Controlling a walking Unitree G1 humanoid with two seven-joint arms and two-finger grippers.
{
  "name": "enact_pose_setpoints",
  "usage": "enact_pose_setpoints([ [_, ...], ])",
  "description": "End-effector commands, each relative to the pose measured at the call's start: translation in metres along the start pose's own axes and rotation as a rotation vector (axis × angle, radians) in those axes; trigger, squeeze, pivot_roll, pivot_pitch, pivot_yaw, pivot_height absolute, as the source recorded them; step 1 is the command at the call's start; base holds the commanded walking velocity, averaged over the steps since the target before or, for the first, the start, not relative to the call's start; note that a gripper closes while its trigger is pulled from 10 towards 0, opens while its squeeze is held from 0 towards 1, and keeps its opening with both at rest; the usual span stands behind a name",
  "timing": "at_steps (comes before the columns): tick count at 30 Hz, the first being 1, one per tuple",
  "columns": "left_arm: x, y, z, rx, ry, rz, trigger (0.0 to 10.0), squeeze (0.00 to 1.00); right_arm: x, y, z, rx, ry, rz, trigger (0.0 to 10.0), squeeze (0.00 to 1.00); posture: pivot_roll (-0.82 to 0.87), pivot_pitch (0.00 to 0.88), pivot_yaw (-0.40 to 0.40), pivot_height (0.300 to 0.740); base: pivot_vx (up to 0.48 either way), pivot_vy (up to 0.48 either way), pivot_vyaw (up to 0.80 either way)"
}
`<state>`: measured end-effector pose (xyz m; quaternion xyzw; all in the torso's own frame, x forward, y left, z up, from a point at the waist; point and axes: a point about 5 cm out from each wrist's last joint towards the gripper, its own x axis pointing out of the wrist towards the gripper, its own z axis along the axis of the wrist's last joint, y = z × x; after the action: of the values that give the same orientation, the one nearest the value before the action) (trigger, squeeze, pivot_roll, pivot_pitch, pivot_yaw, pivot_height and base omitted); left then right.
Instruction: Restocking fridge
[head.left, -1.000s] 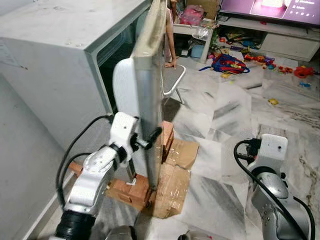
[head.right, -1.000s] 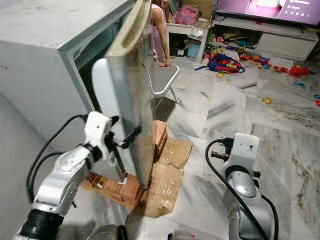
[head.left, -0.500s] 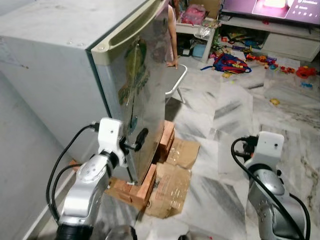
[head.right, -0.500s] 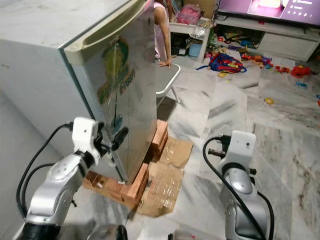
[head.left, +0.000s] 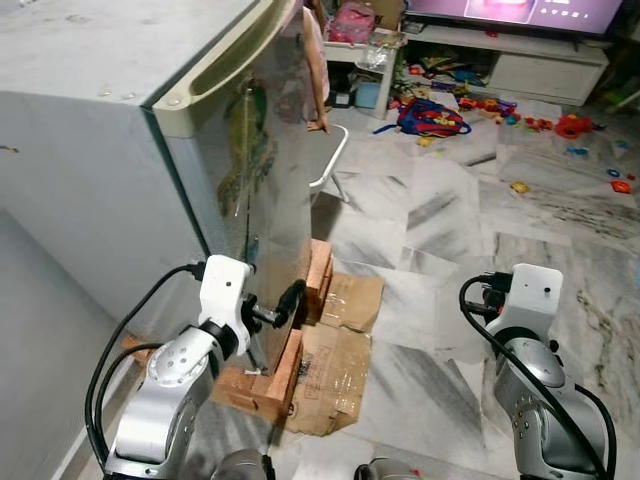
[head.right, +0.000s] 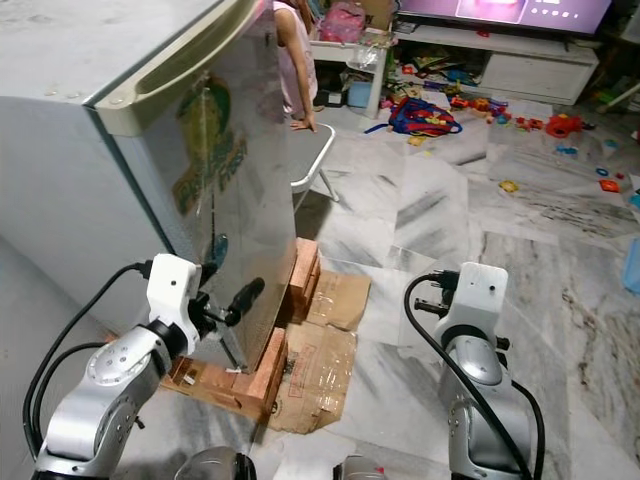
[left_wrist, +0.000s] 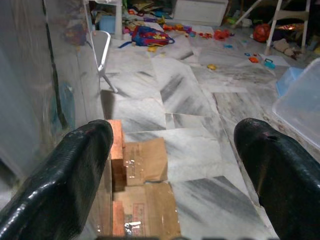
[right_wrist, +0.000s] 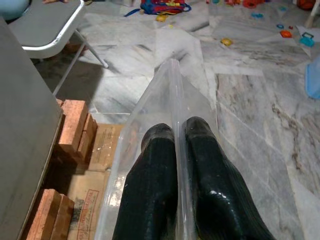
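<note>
Fridge (head.left: 120, 130) stands on bricks (head.left: 275, 365) and flattened cardboard (head.left: 335, 370), its door (head.right: 235, 190) closed or almost so; left gripper (left_wrist: 172, 165) sits low beside the door's lower edge, fingers (left_wrist: 65, 180) spread wide with nothing between them, one just beside the door face; right gripper (right_wrist: 175, 175) has its fingers pressed onto the rim of a clear plastic container (right_wrist: 170, 100), well apart from the fridge

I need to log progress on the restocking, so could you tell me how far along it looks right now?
Done: the fridge door looks shut. In hand: the left gripper, fingers apart, is at the door's lower edge, and the right gripper is pinching the rim of a clear plastic bin. Left: whether restocking is finished cannot be seen; the bin needs putting away.
</note>
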<state>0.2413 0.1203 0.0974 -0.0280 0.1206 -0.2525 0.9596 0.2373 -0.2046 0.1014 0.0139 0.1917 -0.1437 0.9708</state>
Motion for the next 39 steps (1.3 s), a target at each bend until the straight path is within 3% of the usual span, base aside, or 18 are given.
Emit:
enact_pose_setpoints([
  [1,-0.0008,-0.0032,0.0016,0.008,0.004,-0.014,10.0,0.00,0.0016,-0.0034,-0.0009,0.001,0.010,-0.015,10.0,0.00,0.00,0.000,-0.008,0.740,-0.454,0.000,0.00],
  [11,-0.0020,-0.0019,0.0026,0.009,0.008,-0.008,10.0,0.00,0.0038,-0.0009,-0.0002,0.002,0.012,-0.009,10.0,0.00,0.01,0.000,-0.010,0.740,-0.439,0.000,0.00],
  [20,-0.0030,0.0000,0.0044,0.028,-0.013,-0.039,10.0,0.00,0.0044,-0.0019,0.0010,-0.005,0.006,-0.018,10.0,0.00,0.01,0.000,-0.010,0.740,-0.027,0.000,0.00],
  [39,-0.0011,-0.0020,0.0061,0.047,-0.038,-0.063,10.0,0.00,0.0043,-0.0037,0.0061,-0.028,-0.024,-0.038,10.0,0.00,0.02,0.000,-0.012,0.740,0.451,0.000,0.00],
])
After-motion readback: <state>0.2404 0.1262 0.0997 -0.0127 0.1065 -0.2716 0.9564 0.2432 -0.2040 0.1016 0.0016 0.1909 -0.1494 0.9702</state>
